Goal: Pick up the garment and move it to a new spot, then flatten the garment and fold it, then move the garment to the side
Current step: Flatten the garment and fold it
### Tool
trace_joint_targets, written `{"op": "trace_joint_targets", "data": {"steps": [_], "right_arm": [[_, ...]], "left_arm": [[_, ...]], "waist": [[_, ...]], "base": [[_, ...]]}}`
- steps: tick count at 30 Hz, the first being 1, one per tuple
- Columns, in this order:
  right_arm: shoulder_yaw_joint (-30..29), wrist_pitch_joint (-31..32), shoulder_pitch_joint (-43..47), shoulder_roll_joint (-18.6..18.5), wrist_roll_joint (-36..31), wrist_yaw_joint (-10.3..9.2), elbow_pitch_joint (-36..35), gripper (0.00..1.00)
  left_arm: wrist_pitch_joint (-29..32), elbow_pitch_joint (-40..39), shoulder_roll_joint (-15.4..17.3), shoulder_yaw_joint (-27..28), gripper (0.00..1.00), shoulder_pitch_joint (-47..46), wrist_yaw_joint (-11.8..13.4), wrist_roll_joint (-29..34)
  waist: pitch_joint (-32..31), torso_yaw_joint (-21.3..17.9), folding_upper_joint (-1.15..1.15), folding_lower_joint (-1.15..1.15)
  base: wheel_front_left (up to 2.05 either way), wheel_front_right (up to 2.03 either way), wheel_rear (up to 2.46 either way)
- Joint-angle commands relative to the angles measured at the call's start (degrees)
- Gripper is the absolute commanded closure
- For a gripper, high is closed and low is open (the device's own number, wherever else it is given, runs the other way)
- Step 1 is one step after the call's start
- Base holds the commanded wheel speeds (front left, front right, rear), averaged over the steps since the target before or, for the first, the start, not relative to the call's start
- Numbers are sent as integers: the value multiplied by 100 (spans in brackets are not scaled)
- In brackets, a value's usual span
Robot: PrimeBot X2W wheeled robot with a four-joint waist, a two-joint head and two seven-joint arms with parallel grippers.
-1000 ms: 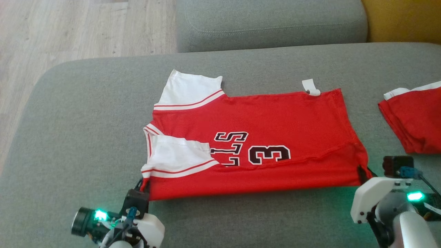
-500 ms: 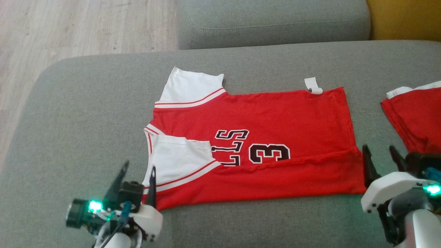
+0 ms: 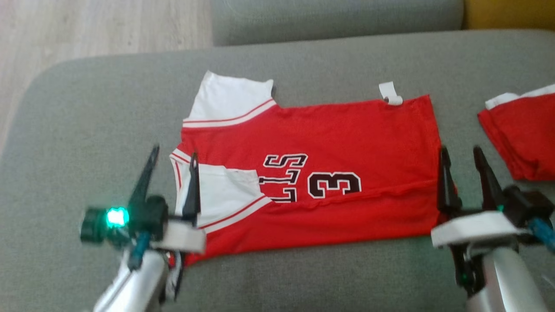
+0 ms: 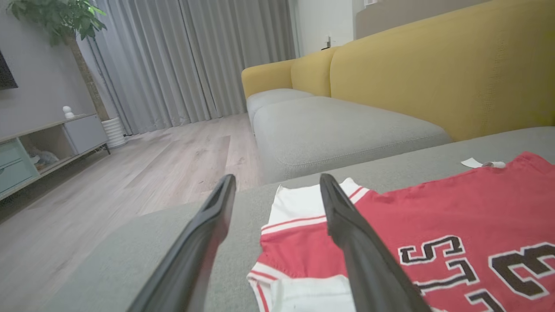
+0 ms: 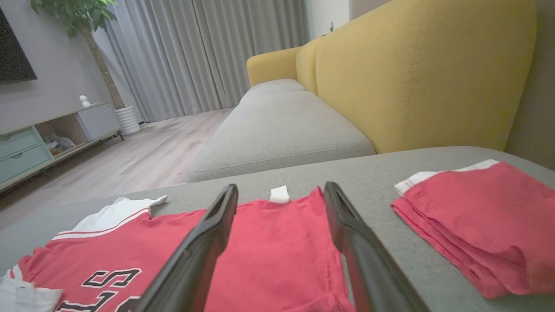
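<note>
The garment [image 3: 329,143] is a red jersey with white sleeves and a black "3", lying flat on the grey cushion [image 3: 86,130] with its near long edge folded over. In the wrist views the garment [image 4: 455,225] [image 5: 269,242] lies just beneath the fingers. My left gripper [image 3: 173,151] [image 4: 277,182] stands open above the jersey's collar end, nothing between its fingers. At the hem end my right gripper [image 3: 460,149] [image 5: 281,188] is open too, empty, its left finger over the red hem edge.
A second folded red cloth [image 3: 520,130] [image 5: 477,216] lies on the cushion at the right. A white tag [image 3: 390,93] sticks out at the jersey's far edge. Behind stand another grey seat [image 3: 338,17] and a yellow backrest [image 5: 412,78]; wooden floor [image 3: 86,26] at left.
Both grippers let go of the jersey's near corners and opened, then lifted and moved forward over its ends. The head camera tilted, shifting the whole picture slightly.
</note>
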Motion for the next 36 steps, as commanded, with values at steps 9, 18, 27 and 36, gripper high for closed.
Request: {"op": "trace_joint_targets", "data": {"steps": [9,18,27,36], "right_arm": [[328,-199,-1225,-36,188,37,-347,0],[594,-254,-1583,-36,377,37,-570,0],[770,-286,-1647,-36,600,37,-682,0],[945,-291,-1525,-36,730,37,-895,0]], "left_arm": [[1091,734,646,131,0,-2841,-1415,-62],[2468,2473,938,-92,0,-4883,-2530,-325],[3576,3490,1104,-943,0,-5641,-2646,-870],[3868,3620,1460,-1581,0,-5871,-2648,-1648]], "waist": [[1341,-447,0,0],[2074,-903,0,0],[2378,-1144,0,0],[2442,-1276,0,0]], "base": [[0,0,0],[0,0,0],[0,0,0],[0,0,0]]}}
